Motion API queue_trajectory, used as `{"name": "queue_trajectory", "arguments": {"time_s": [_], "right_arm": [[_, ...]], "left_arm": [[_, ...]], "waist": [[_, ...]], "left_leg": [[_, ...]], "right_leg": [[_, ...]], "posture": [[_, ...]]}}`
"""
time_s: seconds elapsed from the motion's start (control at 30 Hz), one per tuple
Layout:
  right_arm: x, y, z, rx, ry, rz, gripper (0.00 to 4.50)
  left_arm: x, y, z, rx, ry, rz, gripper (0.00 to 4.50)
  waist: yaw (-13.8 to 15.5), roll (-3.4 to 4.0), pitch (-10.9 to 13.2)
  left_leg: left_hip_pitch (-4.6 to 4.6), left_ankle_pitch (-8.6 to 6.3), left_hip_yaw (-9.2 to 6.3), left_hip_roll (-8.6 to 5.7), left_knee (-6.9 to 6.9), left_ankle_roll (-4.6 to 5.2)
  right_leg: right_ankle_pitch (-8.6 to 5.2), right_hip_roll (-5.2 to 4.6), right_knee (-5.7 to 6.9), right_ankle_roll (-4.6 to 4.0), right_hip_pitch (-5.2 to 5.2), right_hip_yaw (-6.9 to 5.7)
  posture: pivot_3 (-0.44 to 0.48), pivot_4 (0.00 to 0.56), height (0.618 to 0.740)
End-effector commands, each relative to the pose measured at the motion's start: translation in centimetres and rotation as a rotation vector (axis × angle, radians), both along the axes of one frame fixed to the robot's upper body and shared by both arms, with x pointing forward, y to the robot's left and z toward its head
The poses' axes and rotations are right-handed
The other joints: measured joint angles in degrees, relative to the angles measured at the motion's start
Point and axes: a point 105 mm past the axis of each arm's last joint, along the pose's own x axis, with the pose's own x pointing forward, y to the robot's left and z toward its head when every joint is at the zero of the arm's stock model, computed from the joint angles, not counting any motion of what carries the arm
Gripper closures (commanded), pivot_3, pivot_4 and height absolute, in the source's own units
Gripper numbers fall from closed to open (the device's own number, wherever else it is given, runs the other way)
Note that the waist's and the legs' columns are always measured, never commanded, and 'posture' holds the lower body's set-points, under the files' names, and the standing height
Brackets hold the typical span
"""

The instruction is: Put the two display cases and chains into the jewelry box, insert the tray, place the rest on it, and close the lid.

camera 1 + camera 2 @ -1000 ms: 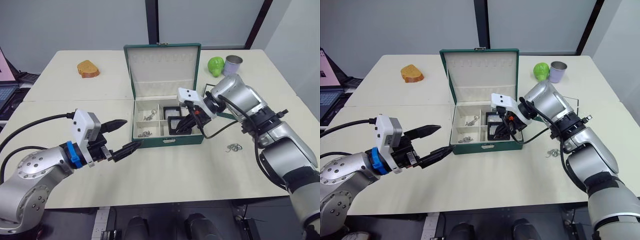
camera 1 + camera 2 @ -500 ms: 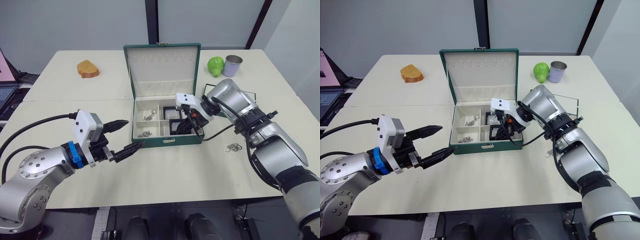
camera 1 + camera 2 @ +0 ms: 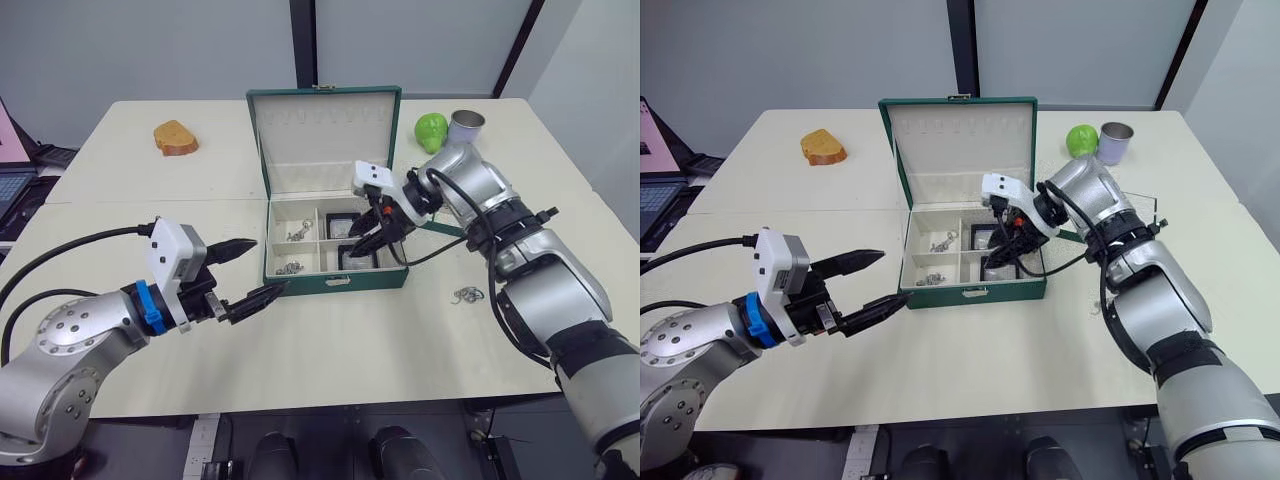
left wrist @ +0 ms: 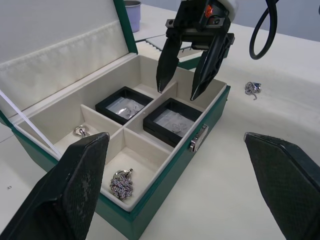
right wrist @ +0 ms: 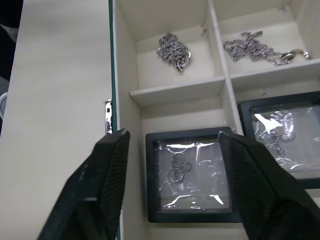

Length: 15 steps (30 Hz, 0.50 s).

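We see our right gripper [image 4: 191, 70], jaws wide and empty, above a display case [image 5: 189, 174] lying in the jewelry box [image 3: 335, 281]

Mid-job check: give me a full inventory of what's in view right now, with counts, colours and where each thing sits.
jewelry box: one, dark green, cream-lined, table centre, lid standing open.
display cases: two, black with clear tops, lying in the box's right-side compartments.
chains in box: two silver clumps, one in each left-side compartment.
loose chain: one, silver, on the table to the right of the box.
tray: one, green, mostly hidden behind the right arm.
bread: one, brown, far left.
green fruit: one, far right.
metal cup: one, silvery, beside the fruit.
left gripper: open, left of the box.
right gripper: open, above the near case.
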Motion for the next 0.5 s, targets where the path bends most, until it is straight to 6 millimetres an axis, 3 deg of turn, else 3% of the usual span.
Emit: {"name": "queue_trajectory", "arguments": {"time_s": [0.03,0.07,0.23,0.37,0.5], "right_arm": [[0.1,0.3,2.7,0.081,-0.048,0.015,0.33],[0.1,0.1,3.0,0.097,-0.045,0.015,0.02],[-0.3,-1.1,4.8,0.291,-0.029,-0.021,0.02],[-2.1,-3.7,6.1,0.501,-0.048,-0.014,0.02],[-2.5,-6.6,5.9,0.588,-0.062,-0.128,0.02]], "left_arm": [[-0.1,-0.5,0.5,0.004,-0.018,-0.031,0.0],[-0.1,-0.5,0.5,0.004,-0.016,-0.035,0.0],[0.1,-0.5,0.3,0.01,0.019,-0.067,0.0],[0.4,0.2,0.8,0.011,0.02,-0.054,0.0],[0.6,1.5,0.4,0.019,0.045,-0.018,0.0]], "waist": [[0.0,0.0,0.0],[0.0,0.0,0.0],[0.07,0.0,0.01],[0.44,-0.02,0.01],[0.28,0.01,0.03]], "left_leg": [[0.0,0.0,0.01,0.0,0.0,0.0],[0.0,0.0,0.02,0.0,0.0,0.0],[-0.01,0.0,0.02,0.0,0.0,0.0],[-0.07,0.0,0.0,-0.03,-0.01,0.0],[-0.08,0.0,0.0,-0.04,-0.03,0.0]], "right_leg": [[0.0,0.0,0.0,0.0,0.0,0.0],[0.0,0.0,-0.01,0.0,0.0,0.01],[0.0,0.0,-0.01,0.0,0.0,0.01],[0.0,-0.03,-0.1,0.0,0.08,-0.01],[0.0,-0.01,-0.1,0.0,0.05,0.02]], "posture": [[0.0,0.15,0.74],[0.0,0.15,0.74],[0.0,0.15,0.74],[0.0,0.15,0.74],[0.0,0.15,0.74]]}}
